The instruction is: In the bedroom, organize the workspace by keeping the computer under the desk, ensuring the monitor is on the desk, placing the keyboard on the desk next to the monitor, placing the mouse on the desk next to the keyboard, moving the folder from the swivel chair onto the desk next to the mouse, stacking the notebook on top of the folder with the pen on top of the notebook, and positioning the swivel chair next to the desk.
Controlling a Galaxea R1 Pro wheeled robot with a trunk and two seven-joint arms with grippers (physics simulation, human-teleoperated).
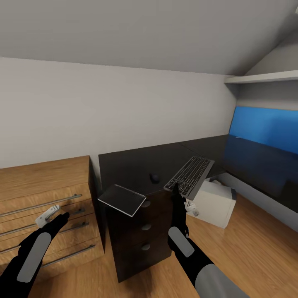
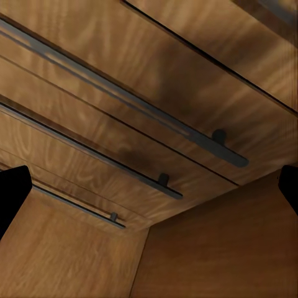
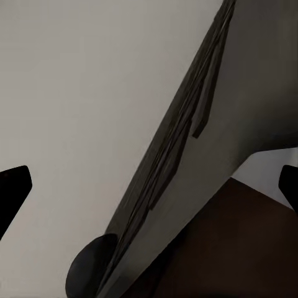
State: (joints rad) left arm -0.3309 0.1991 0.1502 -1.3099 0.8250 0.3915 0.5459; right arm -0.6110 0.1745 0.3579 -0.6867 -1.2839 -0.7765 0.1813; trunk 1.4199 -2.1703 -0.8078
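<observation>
We look down on one corner of an attic bedroom. One long desk [image 1: 132, 163] with a glossy black top runs along the wall and turns right, where its bright blue back panel [image 1: 265, 126] stands. On the desk lie one small black mouse [image 1: 155, 178] and, beside it, one silver-grey keyboard [image 1: 190, 176] with dark keys, its near end jutting past the desk edge. Our right gripper [image 1: 175, 188] reaches that near end; its two fingers [image 3: 13, 189] are spread wide apart, with the keyboard's underside between them. One grey notebook [image 1: 123, 199] rests on the black cabinet [image 1: 138, 238], which has three drawers. One pale boxy computer [image 1: 215, 203] sits on the oak floor [image 1: 248, 244] under the desk. To the left stands one light-wood drawer chest [image 1: 45, 198] with bar handles. Our left gripper [image 1: 58, 218] hovers before it, fingers spread, holding nothing.
</observation>
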